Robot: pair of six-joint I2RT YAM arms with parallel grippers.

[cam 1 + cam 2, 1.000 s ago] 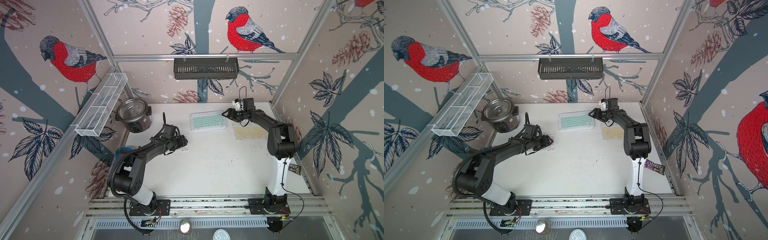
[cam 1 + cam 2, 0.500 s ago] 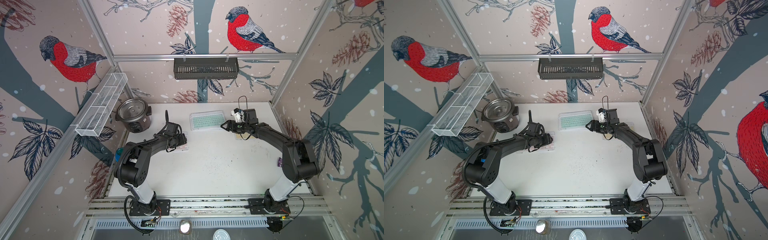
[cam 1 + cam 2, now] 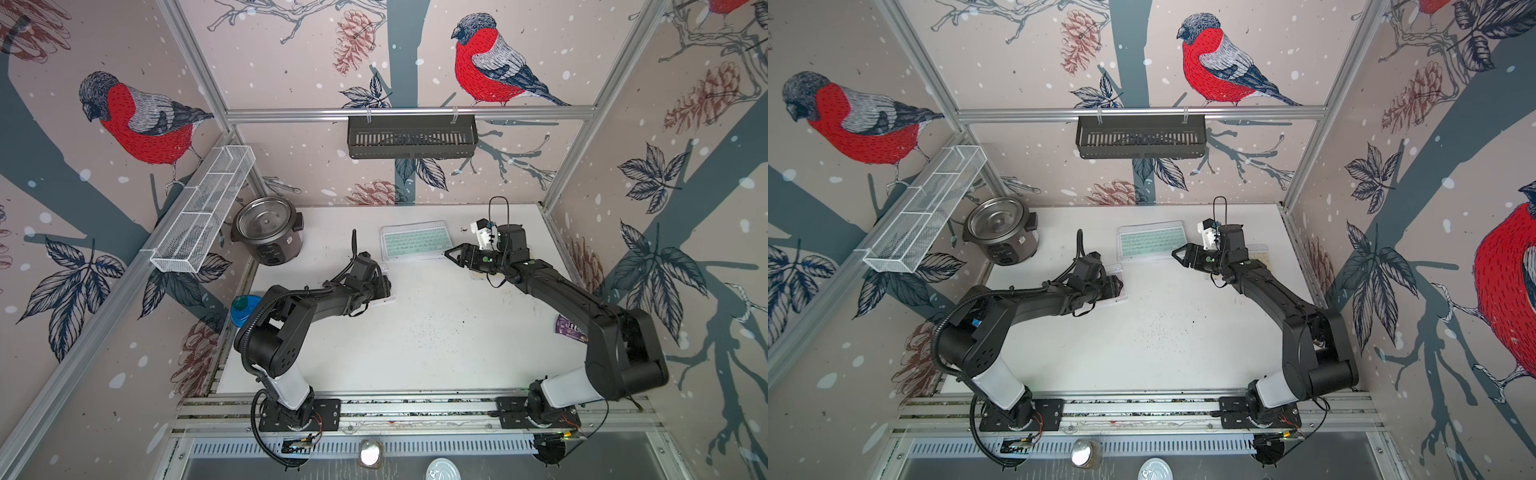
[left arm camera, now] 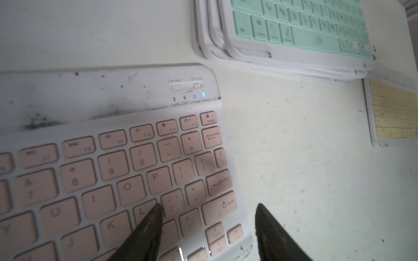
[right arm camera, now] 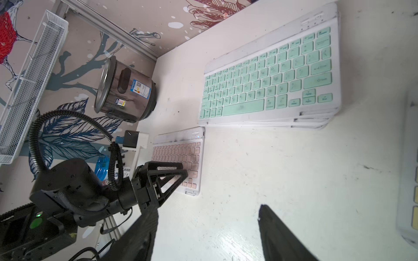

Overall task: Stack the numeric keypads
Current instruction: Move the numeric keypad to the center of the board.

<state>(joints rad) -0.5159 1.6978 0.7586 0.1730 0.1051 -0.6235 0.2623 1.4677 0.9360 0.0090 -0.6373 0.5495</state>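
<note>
Left wrist view: flat pink keypad [image 4: 126,171], rounded corners, smudged frame.

Table [image 3: 436,332] centre lying bare, giving wide lane betw. arms. Stack [image 3: 415,245] blocking back centre; cooker [image 3: 268,230] crowding back-left cnr. Pink keypad [image 4: 113,176], yellow keypad [image 4: 393,113] lying flat either side, narrowing gaps nr stack.

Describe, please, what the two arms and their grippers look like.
The left arm and right arm are matte black, each with a white segment near its base. A ribbed black hose runs along the left one. The left gripper and right gripper have black, tapering triangular fingers. A green light glows behind the right gripper.
</note>
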